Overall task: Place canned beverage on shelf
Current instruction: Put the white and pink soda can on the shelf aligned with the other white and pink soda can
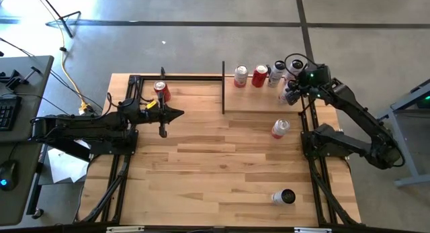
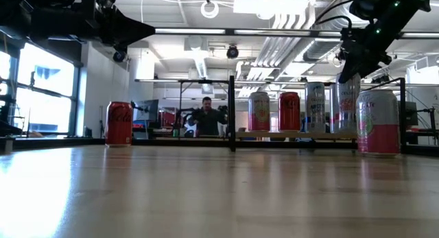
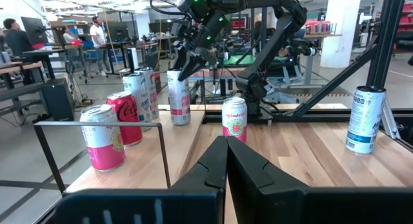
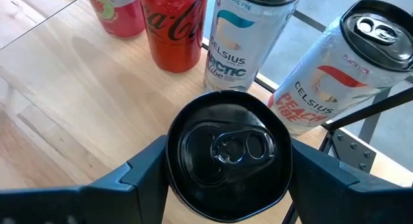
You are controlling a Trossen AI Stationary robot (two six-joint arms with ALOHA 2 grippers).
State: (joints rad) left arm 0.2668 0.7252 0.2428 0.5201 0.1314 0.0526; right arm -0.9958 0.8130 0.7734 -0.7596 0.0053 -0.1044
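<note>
Light-wood tabletop (image 1: 222, 166): red cola can (image 1: 162, 91) upright, just beyond left gripper (image 1: 176, 114); pink-white can (image 1: 280, 128) upright, near right gripper (image 1: 290, 93), on its table-centre side; dark-topped can (image 1: 283, 197) at near edge, well apart from both.
Shelf (image 1: 259, 99), black end plate (image 1: 223, 87): pink can (image 1: 240, 76), red can (image 1: 259, 76), white can (image 1: 275, 73) in row, just beside right gripper.

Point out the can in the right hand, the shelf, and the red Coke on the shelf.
black-topped can (image 4: 227, 152): right wrist view, on its lid by the tab.
shelf (image 1: 255, 99): high view, bare plank in front of the cans.
red Coke can (image 4: 172, 27): right wrist view, on its label.
</note>
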